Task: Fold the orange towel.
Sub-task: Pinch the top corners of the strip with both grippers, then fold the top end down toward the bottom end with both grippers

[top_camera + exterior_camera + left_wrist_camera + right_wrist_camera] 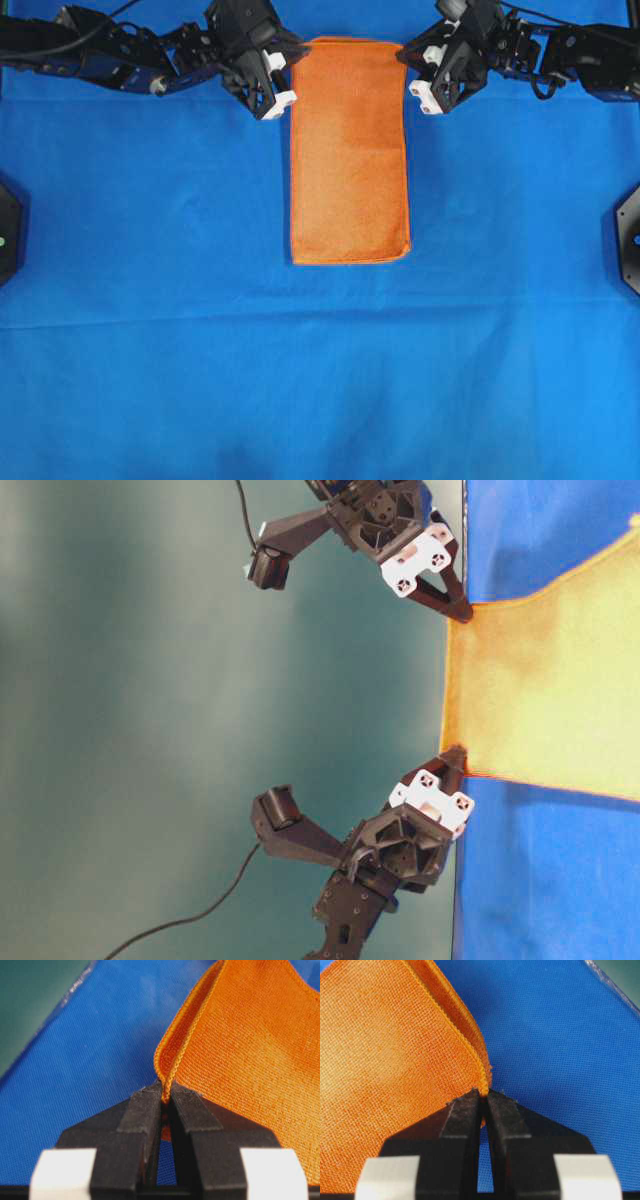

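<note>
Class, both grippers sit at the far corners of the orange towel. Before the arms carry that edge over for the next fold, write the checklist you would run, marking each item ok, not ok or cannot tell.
1. Left gripper shut on a corner of the bright orange fuzzy microfibre towel: ok.
2. Right gripper shut on the other far corner: ok.
3. Both layers caught at each corner: two hems enter each grip, but fully clamped, cannot tell.
4. Towel already folded into a long rectangle, edges aligned: ok.
5. Near end flat on the large blue sheet: ok.
6. Gripped edge taut between the grippers: ok.
</note>
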Robot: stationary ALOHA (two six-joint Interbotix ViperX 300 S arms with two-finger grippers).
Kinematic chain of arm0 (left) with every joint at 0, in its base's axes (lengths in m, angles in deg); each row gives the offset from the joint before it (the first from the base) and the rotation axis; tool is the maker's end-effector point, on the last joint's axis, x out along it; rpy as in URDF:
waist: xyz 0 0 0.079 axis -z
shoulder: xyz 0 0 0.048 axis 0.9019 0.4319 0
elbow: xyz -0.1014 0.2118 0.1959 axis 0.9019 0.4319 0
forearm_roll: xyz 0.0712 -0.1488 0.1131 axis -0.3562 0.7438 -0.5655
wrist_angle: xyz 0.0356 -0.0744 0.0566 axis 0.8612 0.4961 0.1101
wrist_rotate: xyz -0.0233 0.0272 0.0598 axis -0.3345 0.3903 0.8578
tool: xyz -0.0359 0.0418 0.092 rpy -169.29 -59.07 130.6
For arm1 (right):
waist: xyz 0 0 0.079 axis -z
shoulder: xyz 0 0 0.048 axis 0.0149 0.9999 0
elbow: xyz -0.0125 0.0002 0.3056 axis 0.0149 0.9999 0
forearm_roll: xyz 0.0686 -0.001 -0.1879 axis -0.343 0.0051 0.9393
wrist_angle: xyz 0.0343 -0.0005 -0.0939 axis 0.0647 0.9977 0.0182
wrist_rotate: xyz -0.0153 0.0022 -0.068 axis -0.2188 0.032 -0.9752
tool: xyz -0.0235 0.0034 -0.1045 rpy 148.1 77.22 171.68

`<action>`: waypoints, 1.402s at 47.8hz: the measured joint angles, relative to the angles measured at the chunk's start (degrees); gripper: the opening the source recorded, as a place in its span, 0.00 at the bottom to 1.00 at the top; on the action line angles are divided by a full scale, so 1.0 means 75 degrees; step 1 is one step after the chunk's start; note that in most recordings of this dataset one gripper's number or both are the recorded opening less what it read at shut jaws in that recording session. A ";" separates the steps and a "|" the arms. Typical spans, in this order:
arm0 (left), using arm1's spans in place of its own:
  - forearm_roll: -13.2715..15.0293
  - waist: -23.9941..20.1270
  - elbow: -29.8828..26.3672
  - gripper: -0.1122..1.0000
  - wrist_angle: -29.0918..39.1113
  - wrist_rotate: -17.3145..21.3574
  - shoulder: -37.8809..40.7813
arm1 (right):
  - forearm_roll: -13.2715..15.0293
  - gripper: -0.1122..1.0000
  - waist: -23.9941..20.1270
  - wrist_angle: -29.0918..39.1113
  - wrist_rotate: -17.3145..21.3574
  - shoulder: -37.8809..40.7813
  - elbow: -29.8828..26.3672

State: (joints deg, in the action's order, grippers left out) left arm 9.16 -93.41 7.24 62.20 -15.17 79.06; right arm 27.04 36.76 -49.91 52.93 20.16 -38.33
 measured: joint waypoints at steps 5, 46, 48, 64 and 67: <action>0.0000 0.0000 0.0000 0.11 0.0105 0.0082 -0.0023 | 0.0012 0.13 0.0000 0.0023 0.0000 -0.0082 0.0000; 0.0000 0.2109 0.1195 0.11 0.0855 0.0387 -0.1699 | -0.0270 0.13 -0.2473 0.0961 0.0117 -0.2355 0.1453; 0.0000 0.2285 0.1219 0.11 0.0914 0.0328 -0.1699 | -0.0328 0.13 -0.2613 0.1031 0.0164 -0.2379 0.1477; 0.0000 0.3328 0.1324 0.11 0.0891 -0.0023 -0.1371 | -0.0691 0.13 -0.3586 0.1230 0.0152 -0.2168 0.1711; 0.0000 0.3398 0.1313 0.11 0.0809 -0.0105 -0.1195 | -0.0773 0.13 -0.3645 0.1172 0.0152 -0.2039 0.1723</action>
State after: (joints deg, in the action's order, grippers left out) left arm 9.16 -67.93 17.08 68.26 -15.96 70.09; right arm 21.24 9.43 -41.12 54.07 4.87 -25.41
